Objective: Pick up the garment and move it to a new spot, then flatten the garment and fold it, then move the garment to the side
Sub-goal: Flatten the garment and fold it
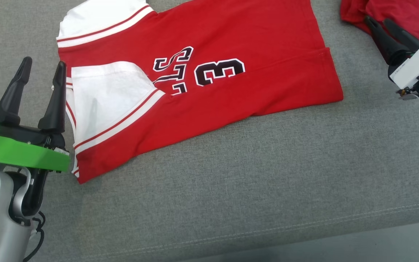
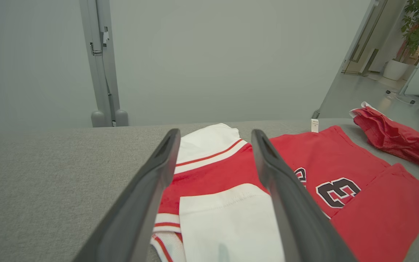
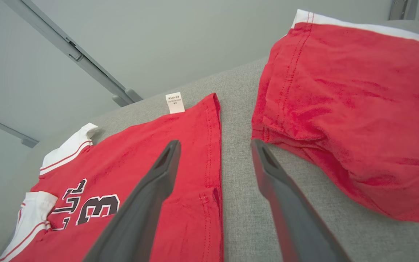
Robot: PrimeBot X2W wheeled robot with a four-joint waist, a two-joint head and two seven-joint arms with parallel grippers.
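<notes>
The red-and-white garment (image 1: 231, 40) lies spread on the grey fabric worktop (image 1: 231, 182), one white sleeve turned in over the body, with a second red garment (image 1: 409, 11) bunched apart at the far right corner. Both hands are empty with fingers spread: the left hand (image 1: 44, 63) just beside the sleeve end, the right hand (image 1: 377, 20) off the hem end. The cloth looks light and limp, likely to sag, so I'd pinch hem corners and shoulder edge through all layers

Wide-spread left pincer (image 2: 215, 135) over red-and-white jersey (image 2: 340, 163) on grey fabric surface (image 2: 49, 174), second red garment (image 2: 395, 138) far right.
</notes>
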